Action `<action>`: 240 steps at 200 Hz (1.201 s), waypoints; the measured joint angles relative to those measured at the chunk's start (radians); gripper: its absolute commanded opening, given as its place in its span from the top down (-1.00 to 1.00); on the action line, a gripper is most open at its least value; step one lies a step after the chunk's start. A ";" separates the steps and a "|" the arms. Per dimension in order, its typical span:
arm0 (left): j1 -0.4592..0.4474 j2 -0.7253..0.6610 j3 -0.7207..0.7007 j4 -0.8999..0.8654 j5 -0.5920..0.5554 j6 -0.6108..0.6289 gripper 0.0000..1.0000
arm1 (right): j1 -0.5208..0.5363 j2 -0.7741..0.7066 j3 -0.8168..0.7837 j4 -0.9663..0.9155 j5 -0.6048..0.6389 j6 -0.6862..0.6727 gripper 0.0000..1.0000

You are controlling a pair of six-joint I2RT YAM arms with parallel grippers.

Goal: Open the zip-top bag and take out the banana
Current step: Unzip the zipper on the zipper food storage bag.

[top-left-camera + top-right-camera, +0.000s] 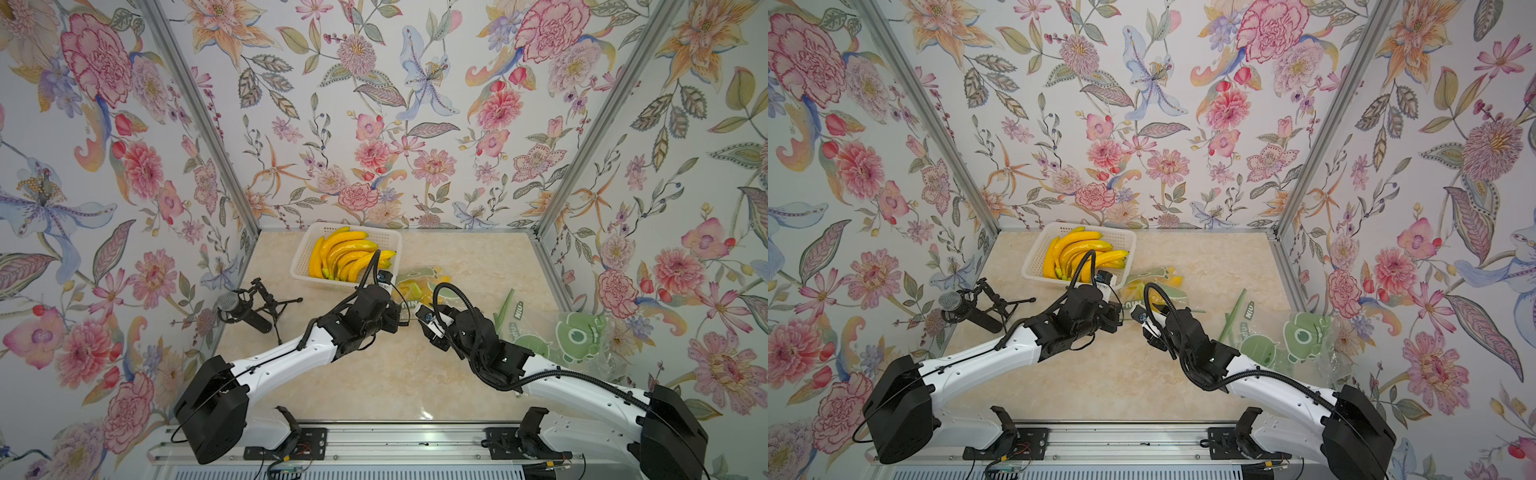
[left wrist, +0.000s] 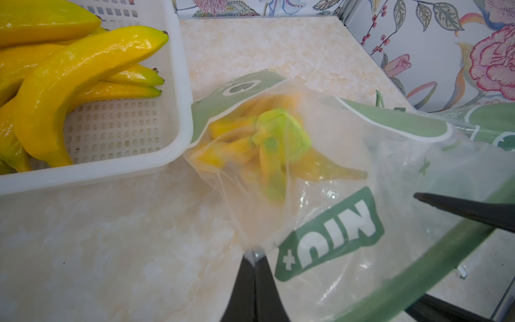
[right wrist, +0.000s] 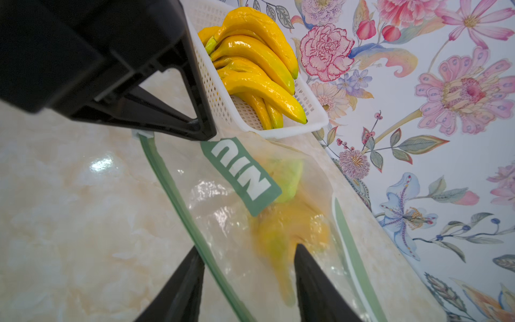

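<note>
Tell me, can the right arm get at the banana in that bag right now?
Probably not yet. The banana lies inside the bag, behind plastic, and the right fingers only straddle the green zip strip; the mouth doesn't look parted. The left fingers pinch a corner.

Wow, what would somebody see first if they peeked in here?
Probably the bright flowery walls all around, then the heap of yellow bananas in the white basket at the back of the table. In front of it is a see-through zip-top bag with a banana inside. The left hand pinches its corner, and the right hand stands open around its green zip edge.
</note>
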 measured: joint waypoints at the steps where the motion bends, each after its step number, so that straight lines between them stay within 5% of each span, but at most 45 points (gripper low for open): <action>1: 0.000 0.000 0.000 0.000 0.000 0.000 1.00 | 0.000 0.002 0.000 0.000 0.000 0.004 0.27; 44: 0.000 0.000 0.004 0.012 0.003 0.000 1.00 | -0.001 -0.008 -0.034 0.024 0.000 0.005 0.44; 92: 0.000 0.000 0.023 0.023 0.021 0.000 1.00 | -0.002 -0.045 -0.078 0.027 0.001 0.033 1.00; 121: 0.000 0.000 0.023 0.023 0.029 0.000 0.99 | -0.004 -0.047 -0.081 0.030 0.011 0.061 1.00; 150: 0.001 -0.001 0.023 0.023 0.028 0.003 0.72 | -0.013 -0.095 -0.094 0.030 0.006 0.090 1.00; 205: 0.013 -0.229 -0.117 0.170 0.072 0.127 -0.40 | -0.074 -0.262 -0.114 0.001 -0.058 0.192 1.00; 240: 0.013 -0.306 -0.195 0.308 0.111 0.235 -0.51 | -0.125 -0.302 -0.126 -0.021 -0.118 0.257 1.00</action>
